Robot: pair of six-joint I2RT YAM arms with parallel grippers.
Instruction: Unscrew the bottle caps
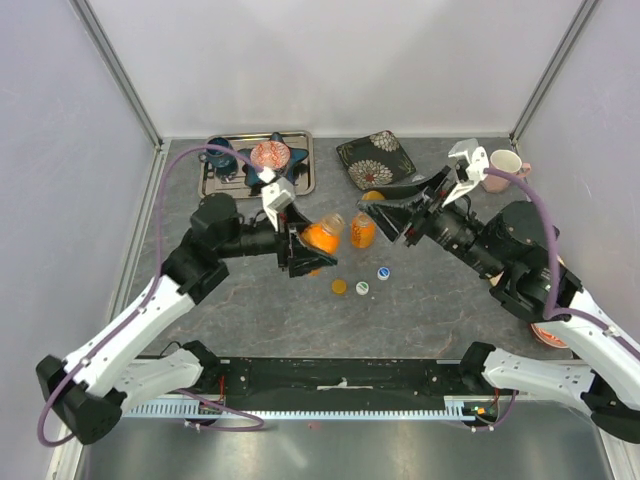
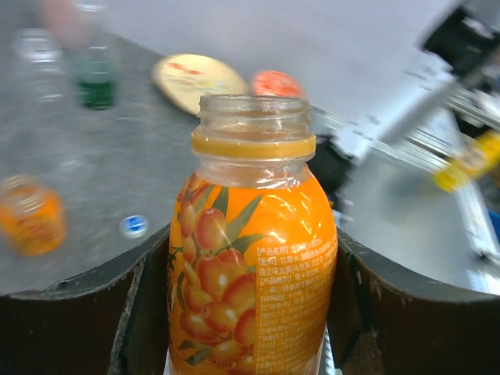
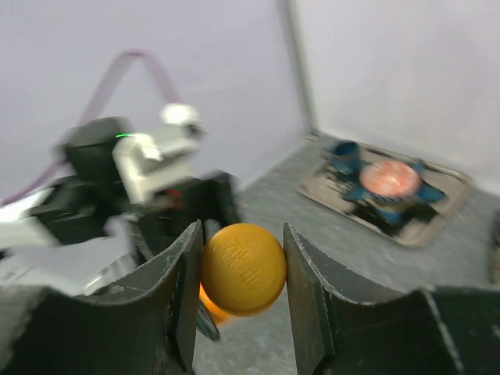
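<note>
Step in hand: cap removal on the orange bottle, which I judge to be at its final stage. The left gripper is clenched around the body of this bottle. The left wrist view shows the neck open with its threads bare and nothing seated on it. The base is clear of the table. The right gripper is clamped on the held orange cap, pinched between both fingers and clear of the bottle mouth. Three further caps lie loose on the table near the bottles: the loose orange cap, the green-and-white cap and the blue-and-white cap. A second bottle stands just beside the gripped one, and it carries no cap. The next move, as I judge it, is to carry the held orange cap to the loose group, lower it close to the surface, then release the fingers. The left grip should stay firm and level, since an open bottle may spill if tipped.
</note>
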